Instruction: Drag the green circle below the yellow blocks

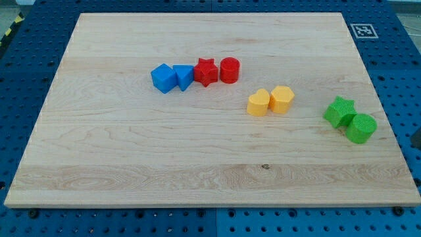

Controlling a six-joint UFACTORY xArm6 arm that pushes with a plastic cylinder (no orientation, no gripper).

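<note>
The green circle (361, 128) lies near the board's right edge, touching a green star (340, 110) just up-left of it. Two yellow blocks sit side by side right of the board's middle: a rounded one (258, 103) and a hexagonal one (282, 99). The green circle is to the right of and slightly lower than the yellow pair. My tip does not show in the view; only a dark sliver shows at the right border (418, 138).
A blue cube (163, 78) and a blue triangular block (183, 76) sit up-left of the middle, next to a red star (206, 71) and a red circle (229, 70). The wooden board (131, 164) lies on a blue pegboard (26, 59). A marker tag (362, 30) sits at the top right.
</note>
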